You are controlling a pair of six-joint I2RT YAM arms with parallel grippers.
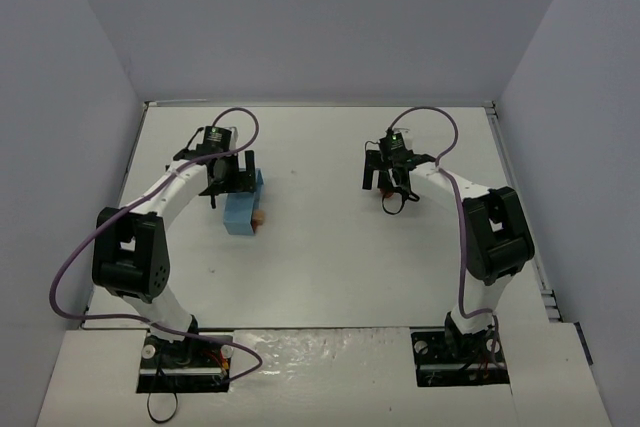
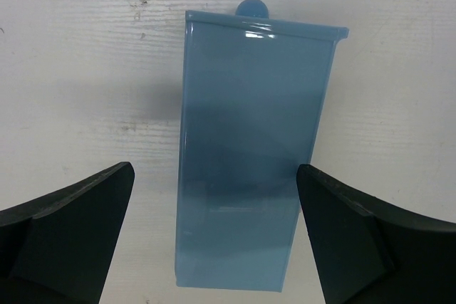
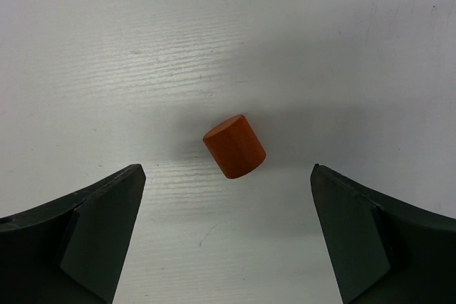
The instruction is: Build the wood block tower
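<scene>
While our left claw [image 2: 214, 170] hangs open astride the blue box [image 2: 253, 126], our right claw [image 3: 228, 169] gapes above a reddish-brown block [image 3: 234, 146]. We grip nothing.

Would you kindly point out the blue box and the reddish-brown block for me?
blue box [image 2: 249, 154], left wrist view, middle of its upper face.
reddish-brown block [image 3: 235, 146], right wrist view, its visible middle.

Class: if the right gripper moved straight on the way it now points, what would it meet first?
Probably the reddish-brown block lying on the table, centred ahead of the right gripper; depth is unclear.
</scene>
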